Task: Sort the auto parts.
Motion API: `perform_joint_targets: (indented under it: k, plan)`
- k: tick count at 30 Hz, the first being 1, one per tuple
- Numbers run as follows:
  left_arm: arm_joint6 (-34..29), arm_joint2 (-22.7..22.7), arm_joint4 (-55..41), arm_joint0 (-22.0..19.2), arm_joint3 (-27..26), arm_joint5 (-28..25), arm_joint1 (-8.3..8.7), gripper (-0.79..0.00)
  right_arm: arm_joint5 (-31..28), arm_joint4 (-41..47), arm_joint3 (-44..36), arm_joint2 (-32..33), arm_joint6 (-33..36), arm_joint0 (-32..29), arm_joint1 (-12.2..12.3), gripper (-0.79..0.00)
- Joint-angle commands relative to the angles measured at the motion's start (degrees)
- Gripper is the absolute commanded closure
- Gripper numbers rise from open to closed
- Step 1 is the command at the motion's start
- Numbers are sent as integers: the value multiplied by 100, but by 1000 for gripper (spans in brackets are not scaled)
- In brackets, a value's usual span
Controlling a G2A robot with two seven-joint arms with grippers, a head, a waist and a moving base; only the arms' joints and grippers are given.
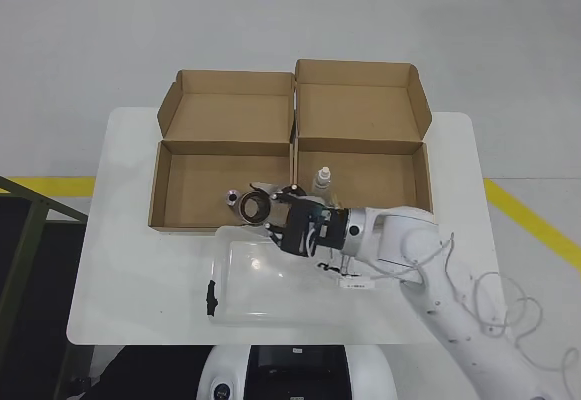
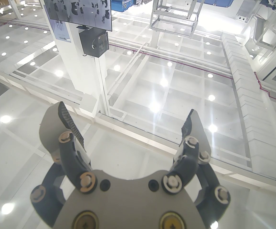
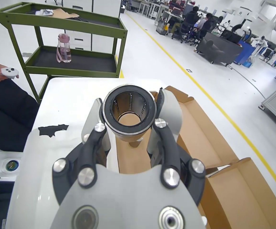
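Note:
My right gripper [image 1: 270, 211] [image 3: 129, 97] is shut on a steel cylindrical bearing [image 1: 251, 206] [image 3: 130, 110] with a black rim. It holds the bearing over the near right part of the left cardboard box [image 1: 185, 190] [image 3: 195, 129]. A small round part [image 1: 230, 198] lies in that box beside the bearing. In the right cardboard box [image 1: 390, 180] stands a small white bottle-shaped part [image 1: 323, 180]. A small black part [image 1: 210, 298] [image 3: 53, 129] lies at the left edge of a clear plastic tray [image 1: 270, 285]. My left gripper [image 2: 127, 110] is open, holds nothing and points up at the ceiling.
Both boxes stand side by side at the back of the white table [image 1: 120, 260], lids folded back. The clear tray takes up the front middle. A green cart [image 3: 57, 24] stands beyond the table's left end.

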Motion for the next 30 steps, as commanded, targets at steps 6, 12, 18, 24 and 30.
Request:
perform_joint_targets:
  k: [6, 12, 18, 24, 30]
  plan:
    - [0, 0, 0, 0, 0, 0, 0, -785, 292, -85, 694, -402, 324, 386, -119, 0]
    - [0, 0, 0, 0, 0, 0, 0, -785, 587, -106, 1220, -681, 708, 762, -241, 0]
    - [0, 0, 0, 0, 0, 0, 0, -785, 806, -342, 1574, -950, 907, 1074, -356, 0]
    - [0, 0, 0, 0, 0, 0, 0, -785, 990, -328, 2092, -1190, 1013, 1307, -492, 0]
    - [0, 0, 0, 0, 0, 0, 0, -785, 1083, -130, 2735, -1364, 1069, 1599, -647, 0]
